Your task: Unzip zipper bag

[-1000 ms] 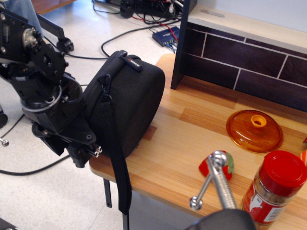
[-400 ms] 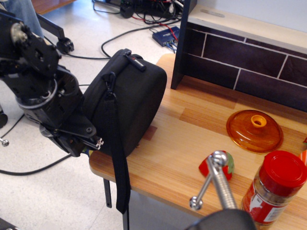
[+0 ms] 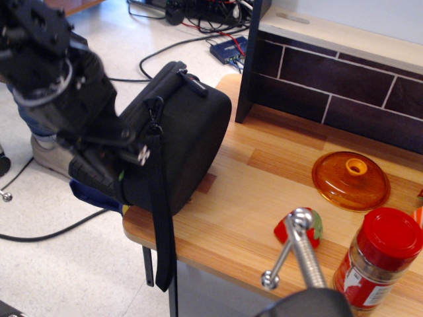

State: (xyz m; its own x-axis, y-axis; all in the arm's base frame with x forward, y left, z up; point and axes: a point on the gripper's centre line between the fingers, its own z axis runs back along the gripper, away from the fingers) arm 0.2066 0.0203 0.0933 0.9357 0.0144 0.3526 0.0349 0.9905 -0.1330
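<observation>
The zipper bag (image 3: 192,132), a large rounded black fabric case, stands on the left end of the wooden table (image 3: 251,191) and overhangs its edge. Its top handle (image 3: 190,83) points up and back, and its long black strap (image 3: 160,224) hangs down past the table edge. My gripper (image 3: 135,157) presses against the bag's left side, about halfway up. Its fingertips are buried against the black fabric, so I cannot see how the jaws stand. A small green tab (image 3: 121,177) shows just under the gripper. A blue patch (image 3: 92,196) shows below it.
An orange glass lid (image 3: 350,179), a red-lidded jar (image 3: 378,259) and a red strawberry toy (image 3: 312,228) lie at the right. A metal rod with ball ends (image 3: 294,251) stands in the foreground. A dark tiled wall unit (image 3: 330,79) stands behind. Cables (image 3: 172,46) cross the floor.
My arm has risen along the bag's left side, from near the table edge to mid-height. The bag has tipped slightly to the right, and a blue patch now shows below the gripper.
</observation>
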